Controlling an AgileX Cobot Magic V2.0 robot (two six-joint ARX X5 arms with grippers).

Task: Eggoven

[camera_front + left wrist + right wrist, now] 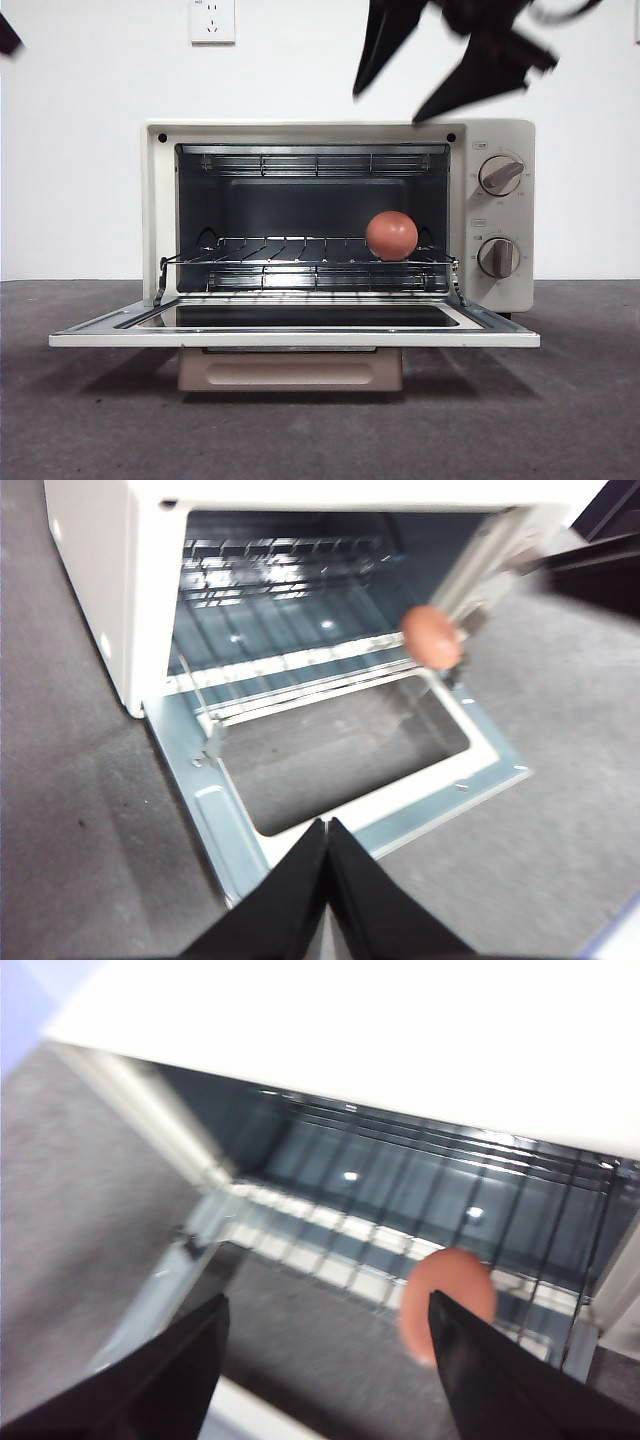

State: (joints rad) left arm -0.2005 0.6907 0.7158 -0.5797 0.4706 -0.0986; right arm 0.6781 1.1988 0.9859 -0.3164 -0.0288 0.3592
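Egg (pixel 391 235) resting on oven (pixel 500 210) rack, right side, near front edge. Right fingers (pixel 320 1360) spread wide, empty, above. Left fingers (pixel 327 842) closed, empty. Next: shut door (pixel 290 338) gently, avoid rolling egg.

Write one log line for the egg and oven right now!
egg: on rack | oven door: open | right gripper: open, above | left gripper: shut

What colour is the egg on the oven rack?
Reddish-brown egg; clearest in the front view.
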